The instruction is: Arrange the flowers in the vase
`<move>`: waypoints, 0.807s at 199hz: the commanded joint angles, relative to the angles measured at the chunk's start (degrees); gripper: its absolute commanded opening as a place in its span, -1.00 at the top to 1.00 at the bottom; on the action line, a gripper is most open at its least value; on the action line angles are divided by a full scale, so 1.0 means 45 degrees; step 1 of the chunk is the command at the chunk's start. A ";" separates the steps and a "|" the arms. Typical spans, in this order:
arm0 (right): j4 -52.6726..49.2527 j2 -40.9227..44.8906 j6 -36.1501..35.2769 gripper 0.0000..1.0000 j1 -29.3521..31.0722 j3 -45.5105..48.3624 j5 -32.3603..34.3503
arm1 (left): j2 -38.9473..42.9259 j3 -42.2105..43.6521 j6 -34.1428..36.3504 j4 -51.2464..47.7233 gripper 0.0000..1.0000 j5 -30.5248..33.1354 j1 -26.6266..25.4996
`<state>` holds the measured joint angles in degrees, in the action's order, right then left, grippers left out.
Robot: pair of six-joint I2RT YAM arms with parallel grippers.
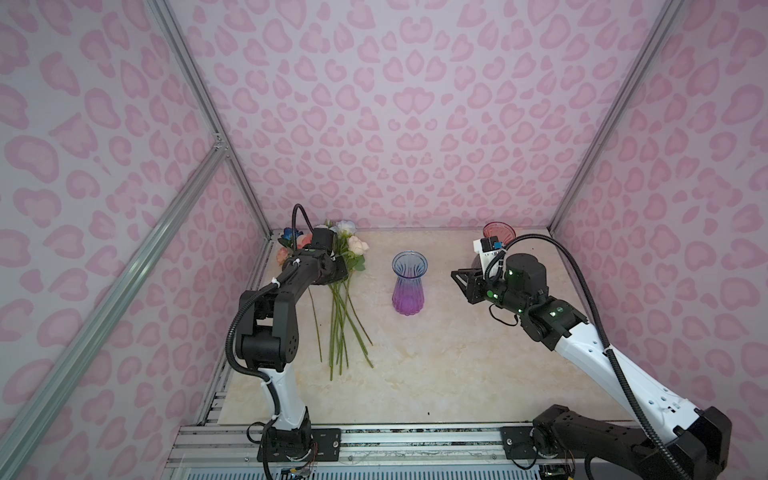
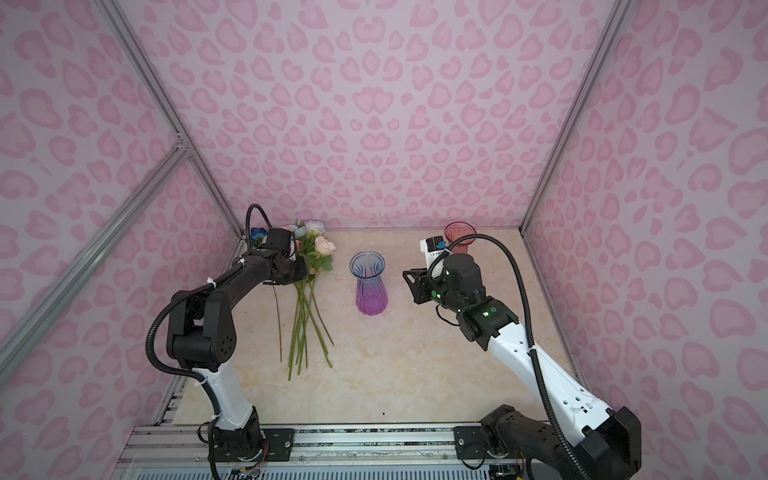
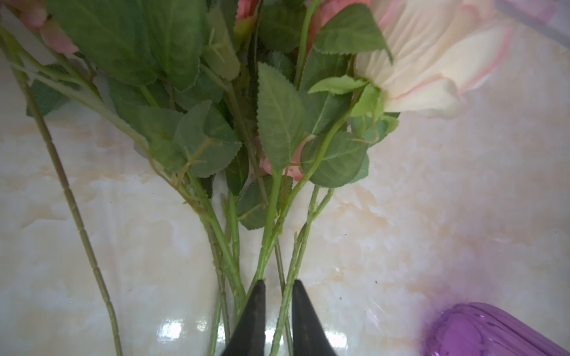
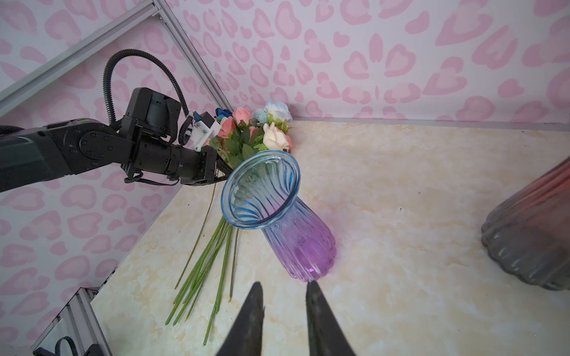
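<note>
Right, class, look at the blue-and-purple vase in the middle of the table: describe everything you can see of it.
The vase looks like clear ribbed glass, blue at the flared rim fading to purple at the rounded base, with a narrow waist. It stands upright and empty near the middle of the marbled table. The flowers lie apart on its left, the right gripper hovers apart on its right. Nothing touches it but the table.
</note>
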<state>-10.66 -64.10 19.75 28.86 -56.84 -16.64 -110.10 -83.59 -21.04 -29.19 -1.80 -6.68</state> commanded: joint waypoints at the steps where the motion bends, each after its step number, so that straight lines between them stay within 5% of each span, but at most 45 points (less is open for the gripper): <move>1: -0.0040 0.0275 -0.0175 0.46 -0.0001 0.0437 0.0191 | -0.0413 -0.0438 0.0290 -0.0058 0.55 0.0846 -0.0011; 63: -0.0155 0.0453 -0.0111 0.46 -0.0107 0.0712 0.0338 | -0.1732 -0.1161 0.0443 0.0535 0.50 0.0516 -0.0034; 161: -0.0016 0.0493 -0.0053 0.47 -0.0168 0.0905 0.0202 | -0.1836 -0.1405 0.0646 0.0589 0.93 0.0462 -0.0039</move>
<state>-11.03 -61.98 19.77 28.12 -53.12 -15.27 -119.28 -89.36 -18.37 -26.92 0.14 -6.87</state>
